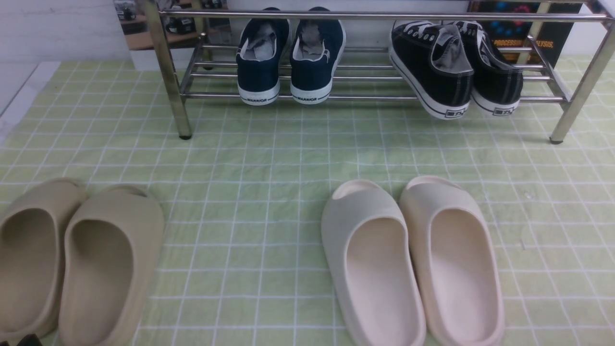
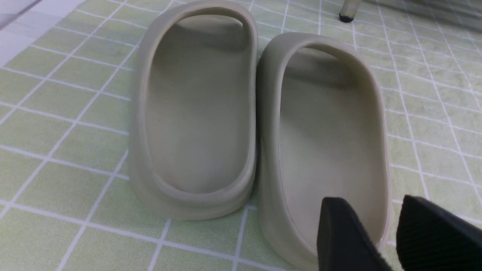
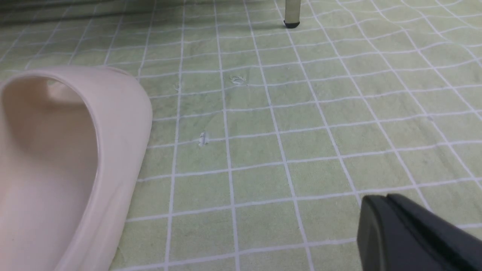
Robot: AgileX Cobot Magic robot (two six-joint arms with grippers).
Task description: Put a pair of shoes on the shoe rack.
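Black sneakers (image 1: 454, 67) sit crooked on the shoe rack (image 1: 375, 96), heels poking over its front rod, so they could slip off, while the left claw (image 2: 380, 233) is released and the right claw (image 3: 388, 229) clenched on nothing.

The front view looks forward and down from between the arms, over the checked cloth (image 1: 269, 158) to the rack (image 1: 375, 57) at the far side. The left wrist view sits low and close behind the left tool (image 2: 380, 229), facing the beige slippers (image 2: 196, 113) just ahead of it; the front view shares them. The right wrist view, equally low behind the right tool (image 3: 380, 218), faces a rack leg (image 3: 292, 15) far ahead, with a cream slipper (image 3: 56, 158) beside, also in the front view.
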